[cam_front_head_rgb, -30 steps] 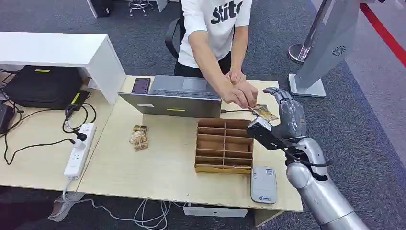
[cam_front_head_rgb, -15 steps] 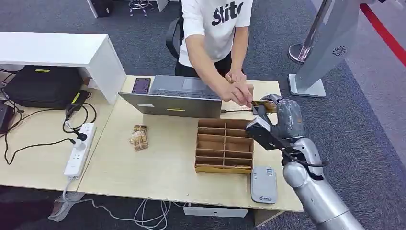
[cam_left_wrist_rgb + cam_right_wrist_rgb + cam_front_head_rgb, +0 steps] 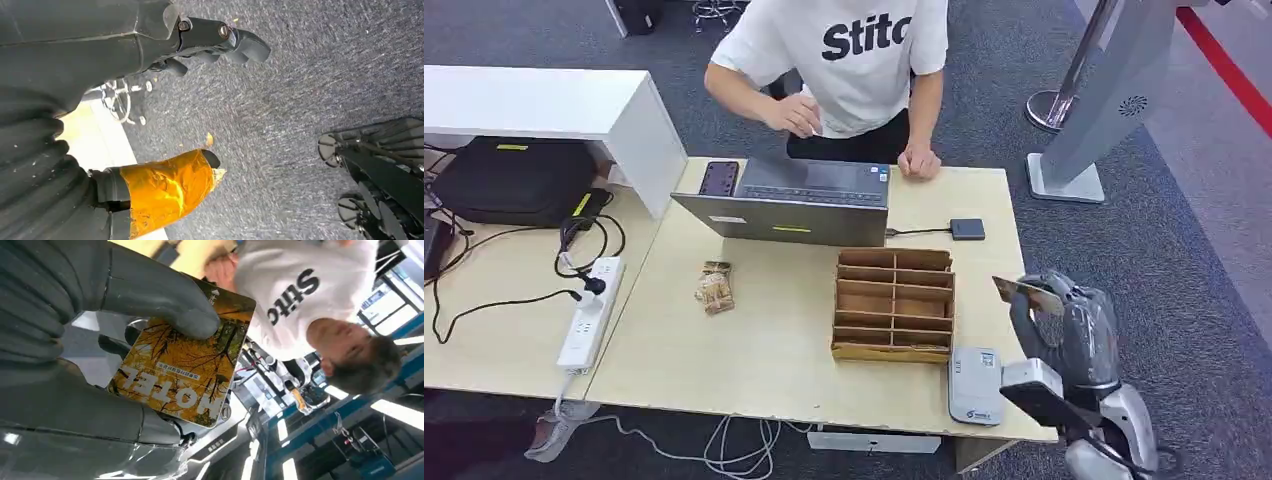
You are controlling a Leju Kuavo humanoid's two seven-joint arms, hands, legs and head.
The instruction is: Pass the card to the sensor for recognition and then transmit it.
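Note:
A yellow hotel card point(image 3: 1027, 292) with an autumn-tree print point(image 3: 185, 365) is pinched in my right hand point(image 3: 1079, 335), the thumb point(image 3: 160, 307) pressing on its face. The hand hovers at the table's right edge, just beyond and to the right of a white card reader point(image 3: 974, 385) lying flat near the front corner. A small black box point(image 3: 967, 229) on a cable lies farther back by the laptop. My left hand point(image 3: 75, 60) hangs over grey carpet, one finger wrapped in orange tape point(image 3: 167, 190), holding nothing.
A cardboard slot organizer point(image 3: 894, 303) stands left of the reader. A grey laptop point(image 3: 794, 205) is behind it, with a person in a white shirt point(image 3: 864, 60) seated across. A small packet point(image 3: 715, 287) and a power strip point(image 3: 589, 312) lie to the left.
My right hand closed on the card offered by the person and drew it back toward me, to the table's right front. The person's hand withdrew to their chest.

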